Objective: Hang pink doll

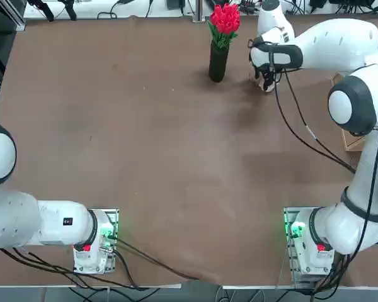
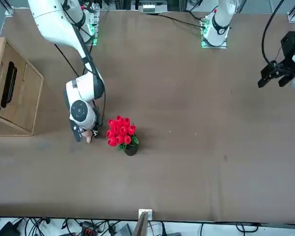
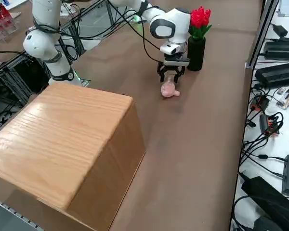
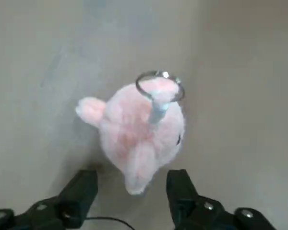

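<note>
Right gripper [image 3: 171, 78]: poised just above the pink doll, fingers [image 4: 79, 194] spread apart, pinching nothing.
Pink doll [image 4: 141, 132]: lying on the brown worktop [image 1: 145, 157] at its far right, metal key ring [image 4: 159, 86] on top.
Black vase [image 1: 218, 61]: upright just left of the doll, carrying red tulips [image 1: 225, 19].
Wooden box [image 3: 62, 144]: at the worktop's right edge.
</note>
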You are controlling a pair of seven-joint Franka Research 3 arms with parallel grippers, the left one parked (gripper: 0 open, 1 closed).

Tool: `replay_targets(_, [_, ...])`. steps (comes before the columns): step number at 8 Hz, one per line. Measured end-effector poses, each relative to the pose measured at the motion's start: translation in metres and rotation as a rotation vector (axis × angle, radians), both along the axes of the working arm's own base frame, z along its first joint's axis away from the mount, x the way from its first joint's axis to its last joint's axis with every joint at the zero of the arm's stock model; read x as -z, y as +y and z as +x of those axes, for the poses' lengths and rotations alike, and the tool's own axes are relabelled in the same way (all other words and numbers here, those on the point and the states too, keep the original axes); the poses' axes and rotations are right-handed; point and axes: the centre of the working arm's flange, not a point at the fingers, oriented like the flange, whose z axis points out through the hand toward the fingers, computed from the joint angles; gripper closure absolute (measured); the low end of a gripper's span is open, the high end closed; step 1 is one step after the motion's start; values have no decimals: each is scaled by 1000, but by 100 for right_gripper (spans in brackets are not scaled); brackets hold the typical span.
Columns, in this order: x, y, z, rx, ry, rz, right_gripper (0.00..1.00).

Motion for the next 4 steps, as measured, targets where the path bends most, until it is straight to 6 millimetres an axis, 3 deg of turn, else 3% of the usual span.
replay_targets(1, [3,0,1,11,-11,-10,36])
replay_targets(3, [9,-1,1,17,-10,-14,52])
replay_targets(4, [11,-1,1,20,-10,-15,76])
